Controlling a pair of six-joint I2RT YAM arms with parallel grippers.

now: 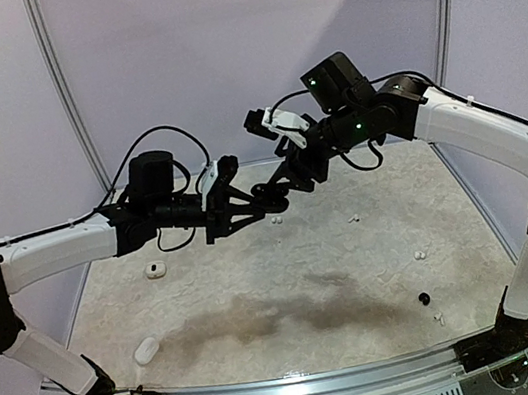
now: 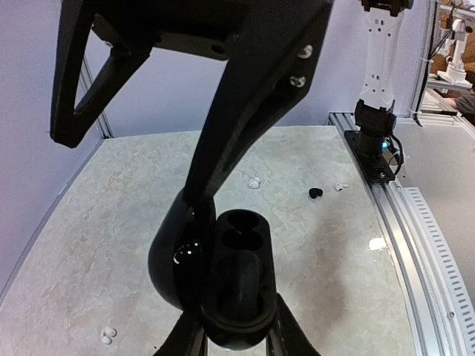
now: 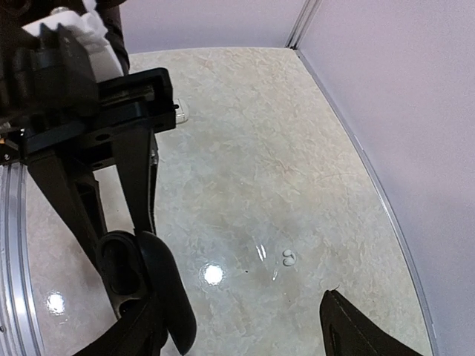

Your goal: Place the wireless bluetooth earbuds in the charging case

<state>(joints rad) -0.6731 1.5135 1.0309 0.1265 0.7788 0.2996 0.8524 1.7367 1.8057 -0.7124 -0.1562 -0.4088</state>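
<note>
The left tool (image 3: pixel 122 243) is clenched on the black charging case (image 2: pixel 237 289), holding it in the air above the surface (image 1: pixel 258 285) with its lid swung wide and both wells showing. The right tool (image 3: pixel 249 330) is released, jaws spread, one finger at the case's lid. Below the case, white earbuds (image 1: pixel 353 218) and a black earbud (image 1: pixel 425 298) lie loose on the surface.

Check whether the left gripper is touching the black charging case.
Touching. The left wrist view shows the left gripper clamped on the open charging case, one finger against each side.
</note>
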